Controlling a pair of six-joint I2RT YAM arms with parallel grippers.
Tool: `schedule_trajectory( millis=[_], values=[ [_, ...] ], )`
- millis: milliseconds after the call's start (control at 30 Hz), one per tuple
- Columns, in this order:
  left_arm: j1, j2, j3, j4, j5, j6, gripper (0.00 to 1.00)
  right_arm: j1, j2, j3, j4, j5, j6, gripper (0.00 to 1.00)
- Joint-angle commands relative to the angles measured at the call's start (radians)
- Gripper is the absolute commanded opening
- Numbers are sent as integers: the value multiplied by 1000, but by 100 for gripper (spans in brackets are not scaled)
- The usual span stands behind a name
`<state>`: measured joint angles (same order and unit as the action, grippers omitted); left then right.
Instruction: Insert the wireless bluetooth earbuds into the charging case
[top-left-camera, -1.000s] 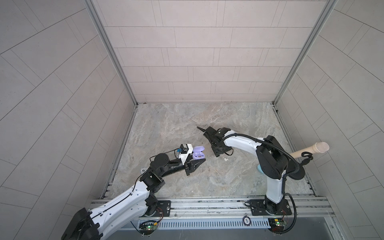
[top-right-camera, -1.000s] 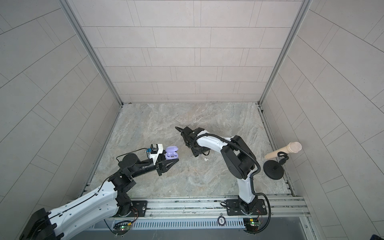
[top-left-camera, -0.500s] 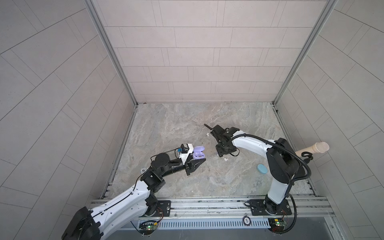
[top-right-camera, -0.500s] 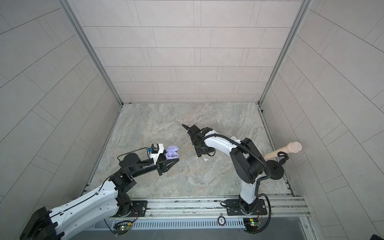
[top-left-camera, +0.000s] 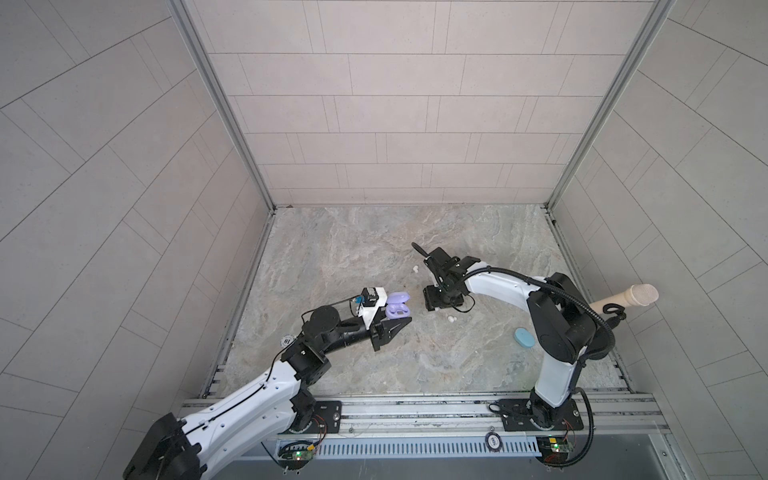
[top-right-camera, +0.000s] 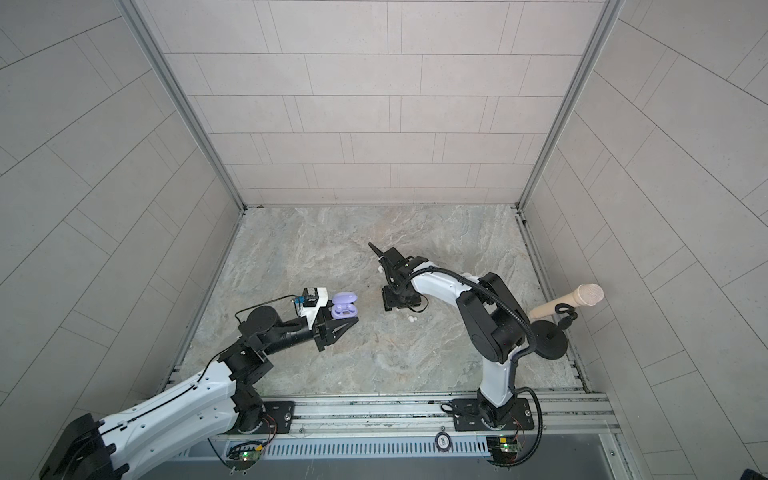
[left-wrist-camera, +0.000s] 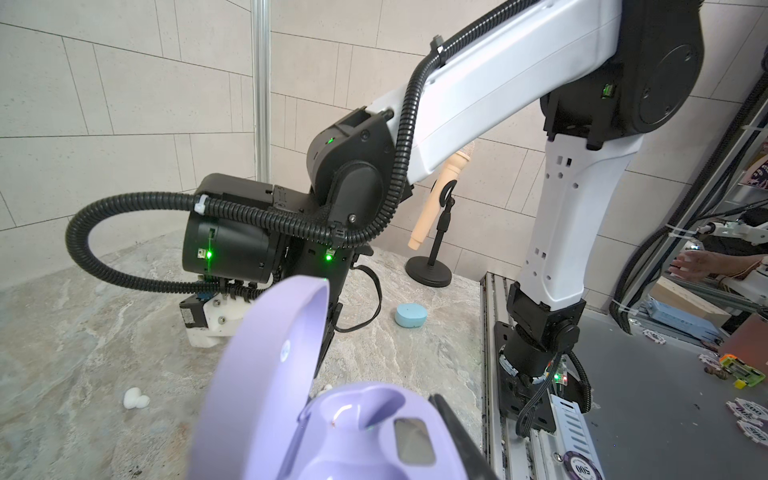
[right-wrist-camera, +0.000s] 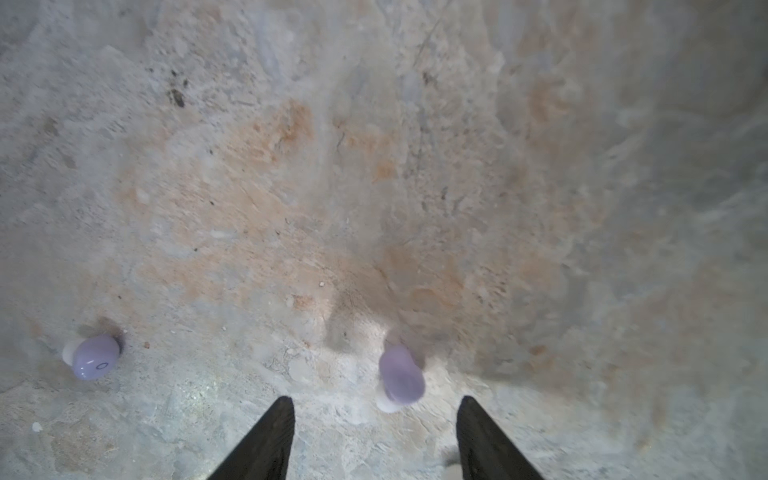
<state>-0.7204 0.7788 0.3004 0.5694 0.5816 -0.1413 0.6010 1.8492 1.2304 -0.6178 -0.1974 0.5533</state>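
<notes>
Works inside a booth of pale tiled wall panels (top-left-camera: 415, 124) joined by aluminium corner posts (top-left-camera: 224, 108). Stands on a tabletop (top-left-camera: 353, 249) of marbled stone, grey with tan veins, speckled with a few dark flecks in the right wrist view. Bolts both arm bases to a slotted metal rail (top-left-camera: 415, 405) along the front edge.

Pinches the lilac charging case (top-left-camera: 397, 306) in the left gripper (top-left-camera: 401, 316), pressed tight on the base. Holds it raised off the stone, left of centre in both top views, lid swung up. Fills the foreground of the left wrist view with that lid and one well.

Points the right gripper (right-wrist-camera: 376, 401) straight down at the stone near the middle, fingers (right-wrist-camera: 270, 436) spread apart and clasping nothing. Finds one lilac earbud (right-wrist-camera: 401, 378), blurred, lying on the stone just ahead of the gap between the tips and nearer one finger; cannot tell whether touching. Shows a second lilac earbud (right-wrist-camera: 93, 357) well off to the side, also on the stone.

Has a white earbud (top-left-camera: 415, 269) just beyond the right wrist and another white earbud (top-left-camera: 451, 319) just in front of it, both on bare stone. Keeps a closed blue case (top-left-camera: 524, 336) flat beside the right arm's column. Backs onto a beige microphone (top-left-camera: 623, 297) on a black round stand at the right edge.
</notes>
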Motion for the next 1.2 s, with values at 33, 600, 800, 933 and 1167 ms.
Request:
schedule_trajectory(
  millis=[33,600,800,933,1167],
  values=[
    [4,-18,5,4,8,2,8,-13,33,5,6,-43,44,65],
    [4,-24,0,2,4,3,8,-15,12,-1,68,-129,103,65],
    [4,-27,-1,1,3,3,8,-1,3,11,58,-147,110,64],
    [4,-29,-1,-1,3,3,8,9,-2,15,60,-150,114,64],
    [4,-32,2,-4,3,3,8,22,-1,36,52,-153,117,64]
  ],
)
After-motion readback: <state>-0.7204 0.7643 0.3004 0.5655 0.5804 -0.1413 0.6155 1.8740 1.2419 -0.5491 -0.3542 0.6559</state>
